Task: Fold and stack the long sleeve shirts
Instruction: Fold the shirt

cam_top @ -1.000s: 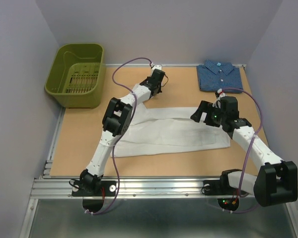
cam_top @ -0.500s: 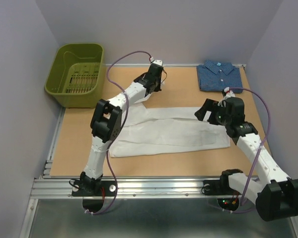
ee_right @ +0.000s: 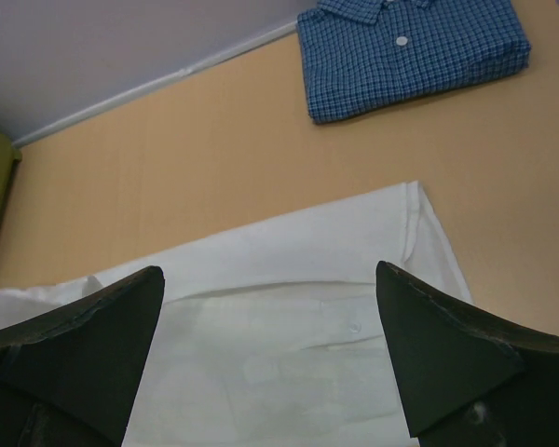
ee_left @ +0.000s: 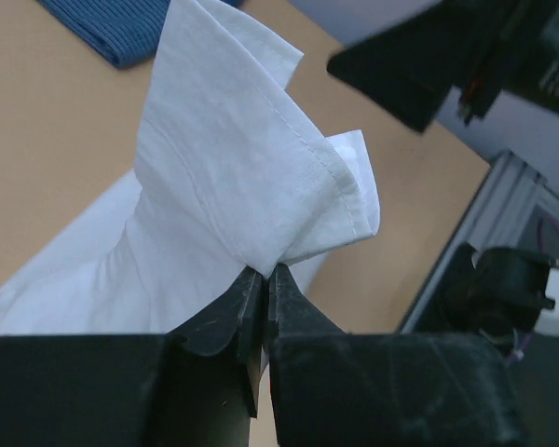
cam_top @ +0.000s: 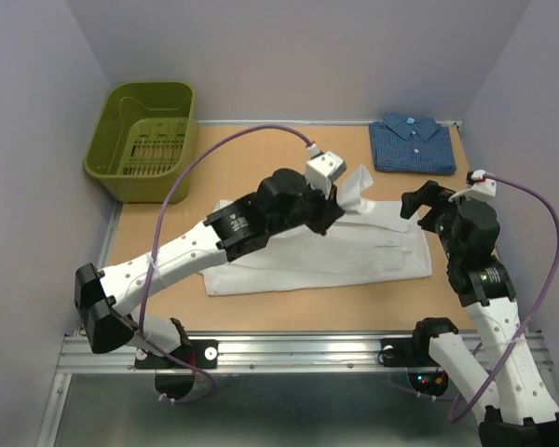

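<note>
Left fingers [ee_left: 264,284] have swung rightward across the tabletop, pinched shut on the white shirt's [cam_top: 326,251] lifted sleeve end. Right fingers [cam_top: 427,202] wide open, empty, just beside. Sleeve fold under way. Blue shirt [cam_top: 412,144] lies folded beyond.

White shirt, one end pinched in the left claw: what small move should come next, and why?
Probably lower the left gripper and lay the lifted cloth end flat across the thin white cloth shirt. Its jaws are shut on that end, held raised above the spread body, so the fold looks unfinished.
</note>
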Robot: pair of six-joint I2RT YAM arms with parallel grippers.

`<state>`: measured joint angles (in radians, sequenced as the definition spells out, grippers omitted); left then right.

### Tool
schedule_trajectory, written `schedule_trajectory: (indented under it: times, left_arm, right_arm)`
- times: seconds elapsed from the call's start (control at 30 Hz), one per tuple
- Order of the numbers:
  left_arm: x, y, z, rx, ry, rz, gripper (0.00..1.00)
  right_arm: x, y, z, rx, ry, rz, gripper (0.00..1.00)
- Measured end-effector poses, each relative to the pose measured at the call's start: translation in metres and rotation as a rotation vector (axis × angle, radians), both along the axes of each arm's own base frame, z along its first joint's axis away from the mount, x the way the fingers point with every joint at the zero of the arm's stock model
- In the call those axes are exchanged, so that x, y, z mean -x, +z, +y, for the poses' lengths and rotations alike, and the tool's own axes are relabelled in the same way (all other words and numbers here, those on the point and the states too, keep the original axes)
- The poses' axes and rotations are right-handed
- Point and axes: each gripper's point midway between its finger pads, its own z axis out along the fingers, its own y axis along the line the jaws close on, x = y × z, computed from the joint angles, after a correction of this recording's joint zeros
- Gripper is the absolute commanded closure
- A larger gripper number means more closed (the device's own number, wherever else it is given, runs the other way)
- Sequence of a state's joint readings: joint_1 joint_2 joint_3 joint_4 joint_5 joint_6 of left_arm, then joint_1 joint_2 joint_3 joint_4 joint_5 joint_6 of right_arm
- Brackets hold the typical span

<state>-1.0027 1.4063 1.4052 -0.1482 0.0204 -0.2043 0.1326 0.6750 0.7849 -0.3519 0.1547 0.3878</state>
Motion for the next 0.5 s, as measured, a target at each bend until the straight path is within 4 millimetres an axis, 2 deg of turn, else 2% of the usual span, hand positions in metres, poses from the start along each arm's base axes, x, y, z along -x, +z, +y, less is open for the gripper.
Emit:
schedule_trajectory:
  times: [0.13,0.27,0.37,0.5]
  left_arm:
    - [0.061,-0.051,0.001,-0.078,-0.143,0.083,1.0]
    - [0.099,-0.088,0.019,-0.142,-0.224,0.148,1.0]
    - [0.112,-0.097,0.038,-0.148,-0.242,0.169,1.0]
    - [0.129,-0.09,0.061,-0.123,-0.267,0.176,1.0]
  right_arm:
    - [0.01,0.015,-0.007,0.003,-0.028,-0.052,0.0]
    - [0.015,0.02,0.001,-0.003,0.019,-0.065,0.0]
    - [0.016,0.013,0.017,-0.015,0.109,-0.035,0.0]
    - [0.017,0.002,0.037,-0.033,0.222,0.011,0.0]
